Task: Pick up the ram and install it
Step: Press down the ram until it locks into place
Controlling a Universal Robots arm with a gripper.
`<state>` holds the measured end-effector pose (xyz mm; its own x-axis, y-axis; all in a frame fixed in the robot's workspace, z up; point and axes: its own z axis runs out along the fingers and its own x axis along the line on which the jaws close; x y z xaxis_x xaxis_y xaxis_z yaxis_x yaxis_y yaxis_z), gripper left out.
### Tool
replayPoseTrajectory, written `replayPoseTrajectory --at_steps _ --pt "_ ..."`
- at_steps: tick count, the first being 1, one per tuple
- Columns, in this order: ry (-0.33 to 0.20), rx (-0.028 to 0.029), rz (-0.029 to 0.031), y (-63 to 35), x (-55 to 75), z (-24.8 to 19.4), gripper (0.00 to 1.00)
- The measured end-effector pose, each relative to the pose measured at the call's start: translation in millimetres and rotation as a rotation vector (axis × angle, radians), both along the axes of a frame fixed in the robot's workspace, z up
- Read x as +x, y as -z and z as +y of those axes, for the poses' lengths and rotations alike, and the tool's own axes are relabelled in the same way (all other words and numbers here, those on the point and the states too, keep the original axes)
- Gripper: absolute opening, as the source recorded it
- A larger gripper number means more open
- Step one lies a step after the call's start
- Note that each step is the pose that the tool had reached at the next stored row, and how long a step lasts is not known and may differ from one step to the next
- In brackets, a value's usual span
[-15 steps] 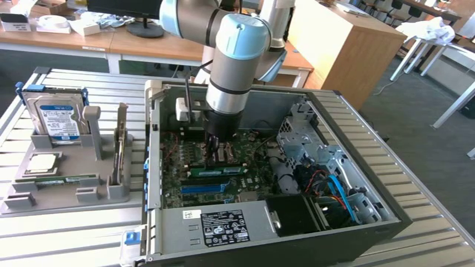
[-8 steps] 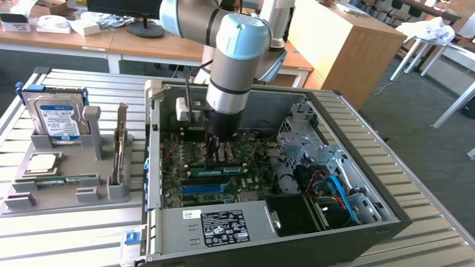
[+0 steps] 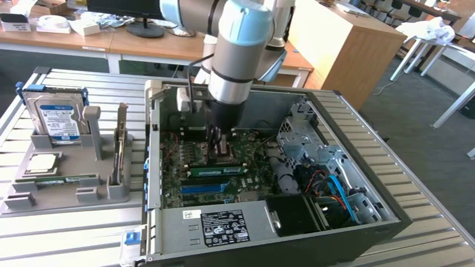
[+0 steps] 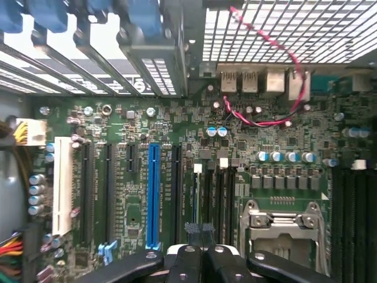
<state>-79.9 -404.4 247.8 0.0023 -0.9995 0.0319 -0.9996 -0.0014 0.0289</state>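
The claw [image 3: 221,149] is down inside the open computer case [image 3: 356,139], pinched tight with nothing in it. In the wrist view its fingertips [image 4: 200,229] touch just above the green board [image 4: 277,135], beside the blue slot [image 4: 154,194]. The exterior view shows the ram [image 3: 68,179] in its slot on the green board, inside the case walls.

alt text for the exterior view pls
A robot arm reaches down into an open computer case, its shut end effector low over the motherboard by a seated green ram stick. On a grey holder at the exterior view's left stand a hard drive and a processor chip.
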Motion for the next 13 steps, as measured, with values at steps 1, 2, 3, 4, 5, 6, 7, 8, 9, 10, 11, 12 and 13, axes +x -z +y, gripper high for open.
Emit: replayPoseTrajectory --at_steps 1,2,3,4,5,6,7,8,9,10,11,12,13 --pt "0.000 0.0000 0.0000 -3.7 0.0 0.0 0.10" --pt "0.000 0.0000 0.0000 -7.7 0.0 0.0 0.10" --pt "0.000 0.0001 -0.0001 -11.8 0.0 0.0 0.10" --pt "0.000 -0.0001 0.0001 -16.3 0.0 0.0 0.10" --pt "0.000 -0.0001 0.0001 -21.0 0.0 0.0 0.10" --pt "0.000 0.0000 0.0000 -25.2 0.0 0.0 0.10" --pt "0.000 0.0001 0.0000 -29.2 0.0 0.0 0.10" --pt "0.000 0.0000 0.0000 -33.8 0.0 0.0 0.10" --pt "0.000 -0.0001 0.0000 -38.3 0.0 0.0 0.10" --pt "0.000 0.0000 0.0000 -42.8 0.0 0.0 0.10" --pt "0.000 -0.0001 0.0001 -47.0 0.0 0.0 0.10" --pt "0.000 0.0000 0.0001 -51.0 0.0 0.0 0.10" --pt "0.000 0.0000 0.0001 -55.2 0.0 0.0 0.10"
